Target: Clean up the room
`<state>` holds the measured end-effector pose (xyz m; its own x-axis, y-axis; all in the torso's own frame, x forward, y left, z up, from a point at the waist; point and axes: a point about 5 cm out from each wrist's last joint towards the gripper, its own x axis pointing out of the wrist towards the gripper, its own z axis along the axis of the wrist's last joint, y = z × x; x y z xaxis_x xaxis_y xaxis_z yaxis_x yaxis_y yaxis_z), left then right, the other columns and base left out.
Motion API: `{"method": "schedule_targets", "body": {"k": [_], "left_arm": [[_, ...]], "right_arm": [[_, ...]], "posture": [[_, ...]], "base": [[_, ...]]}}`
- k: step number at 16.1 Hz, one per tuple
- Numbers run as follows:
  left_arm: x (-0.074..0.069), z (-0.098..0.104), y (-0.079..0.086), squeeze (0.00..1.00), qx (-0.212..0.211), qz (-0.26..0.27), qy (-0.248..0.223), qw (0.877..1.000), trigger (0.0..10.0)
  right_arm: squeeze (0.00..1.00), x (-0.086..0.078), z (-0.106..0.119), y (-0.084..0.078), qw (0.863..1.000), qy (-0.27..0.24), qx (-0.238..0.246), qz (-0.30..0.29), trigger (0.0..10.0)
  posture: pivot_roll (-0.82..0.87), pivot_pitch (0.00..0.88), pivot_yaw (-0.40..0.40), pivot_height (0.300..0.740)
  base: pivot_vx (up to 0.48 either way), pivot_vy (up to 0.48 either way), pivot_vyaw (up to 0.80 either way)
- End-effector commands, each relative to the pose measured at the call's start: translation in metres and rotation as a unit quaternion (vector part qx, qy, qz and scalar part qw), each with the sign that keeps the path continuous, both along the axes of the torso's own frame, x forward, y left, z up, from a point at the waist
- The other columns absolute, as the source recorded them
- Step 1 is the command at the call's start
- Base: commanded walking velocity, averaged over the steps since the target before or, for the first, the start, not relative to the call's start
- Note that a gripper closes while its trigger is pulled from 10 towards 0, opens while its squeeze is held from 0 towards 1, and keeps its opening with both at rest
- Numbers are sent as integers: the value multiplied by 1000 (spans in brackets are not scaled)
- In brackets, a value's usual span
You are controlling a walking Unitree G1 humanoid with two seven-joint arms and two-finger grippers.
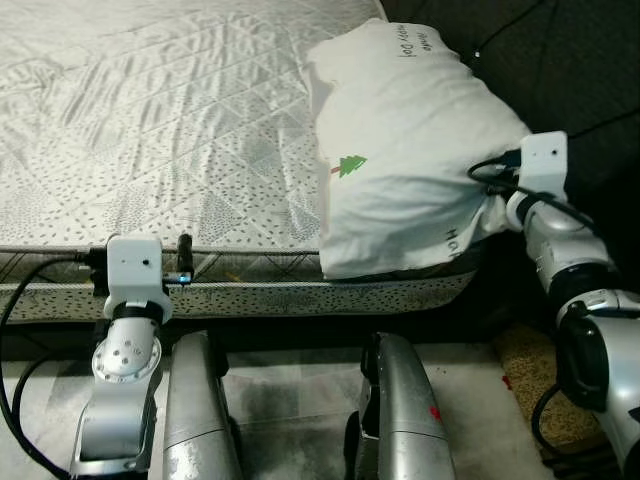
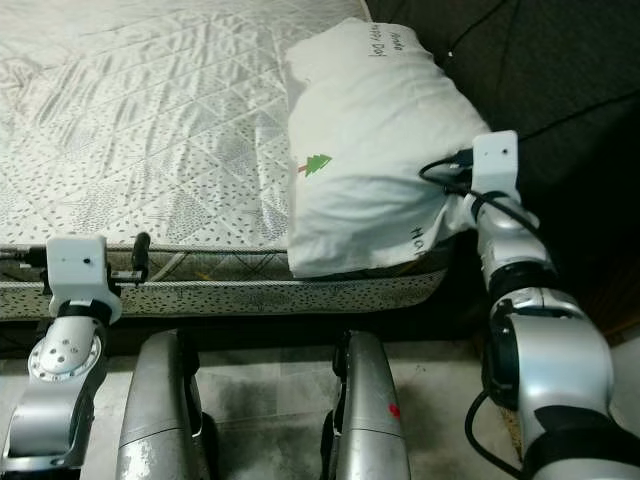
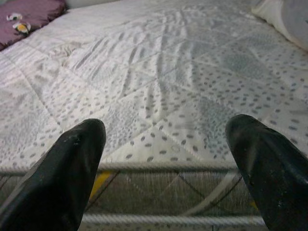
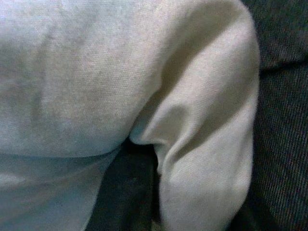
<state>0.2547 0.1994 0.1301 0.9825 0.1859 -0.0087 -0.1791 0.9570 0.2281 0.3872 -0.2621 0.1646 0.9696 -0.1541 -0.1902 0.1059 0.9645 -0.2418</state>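
A white pillow with a small green tree print lies on the near right corner of the mattress, overhanging its front edge. My right gripper is pressed into the pillow's right end, shut on a bunched fold of the pillow; one black finger shows under the cloth. My left gripper hovers open at the mattress's front edge, left of the pillow, with nothing between its fingers.
A dark upholstered surface rises right of the bed. A purple cushion lies at the mattress's far corner. Grey tiled floor and a brown mat lie below, with my legs against the bed frame.
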Motion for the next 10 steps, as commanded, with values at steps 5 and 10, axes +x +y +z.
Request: {"method": "schedule_targets", "body": {"k": [5,10], "left_arm": [[2,-2,-3,0,-3,-5,1,1000,10000],[4,-5,-10,0,-25,-27,7,999,10000]], "right_arm": [[1000,0,-2,4,1000,8,-14,19,10000],[1000,-10,-28,5,996,61,-25,52,10000]], "posture": [[99,47,-120,512],[79,34,-109,512]], "base": [[0,0,0],[0,0,0]]}}
